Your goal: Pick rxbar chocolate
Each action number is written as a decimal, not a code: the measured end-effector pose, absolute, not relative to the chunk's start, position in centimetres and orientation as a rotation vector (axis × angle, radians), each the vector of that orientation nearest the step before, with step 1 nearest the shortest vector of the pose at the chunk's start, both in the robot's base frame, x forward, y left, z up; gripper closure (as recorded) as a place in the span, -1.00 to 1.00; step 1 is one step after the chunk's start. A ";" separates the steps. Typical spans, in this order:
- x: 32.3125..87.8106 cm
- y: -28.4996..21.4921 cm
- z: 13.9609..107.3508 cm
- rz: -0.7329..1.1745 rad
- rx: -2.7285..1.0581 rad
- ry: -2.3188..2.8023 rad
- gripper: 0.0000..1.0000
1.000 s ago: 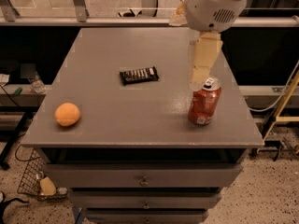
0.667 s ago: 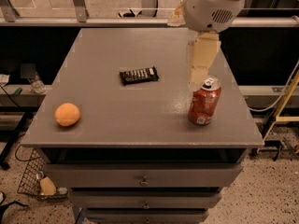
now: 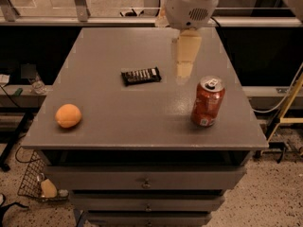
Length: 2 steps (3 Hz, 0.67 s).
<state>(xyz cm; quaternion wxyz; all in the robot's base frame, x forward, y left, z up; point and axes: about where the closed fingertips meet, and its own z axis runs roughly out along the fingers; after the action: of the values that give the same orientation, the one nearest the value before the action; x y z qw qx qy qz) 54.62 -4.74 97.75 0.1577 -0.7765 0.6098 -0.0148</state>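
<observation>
The bar (image 3: 141, 75) lies flat near the middle of the tabletop (image 3: 118, 126), apart from everything, so we judge the pick not yet begun. The pincer (image 3: 185, 63) hangs beside it on the can's (image 3: 207, 101) side, holding nothing; it is wide open. Closing in, gripping and lifting remain.

Jaws over table (image 3: 118, 117): matt cream plastic; can (image 3: 207, 101) glossy metal.

Grey table (image 3: 113, 126) with rxbar chocolate (image 3: 141, 75), soda can (image 3: 207, 102), orange (image 3: 68, 116) (gripper (image 3: 184, 69) above far half)
</observation>
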 end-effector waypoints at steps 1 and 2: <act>58.5 -2.8 95.7 0.003 -2.254 1.731 -1.00; 61.5 -1.7 92.6 0.065 -2.252 1.761 -1.00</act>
<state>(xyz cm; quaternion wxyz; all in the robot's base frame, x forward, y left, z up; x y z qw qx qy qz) 61.52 -1.72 92.62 0.1406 -0.7796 0.6099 0.0224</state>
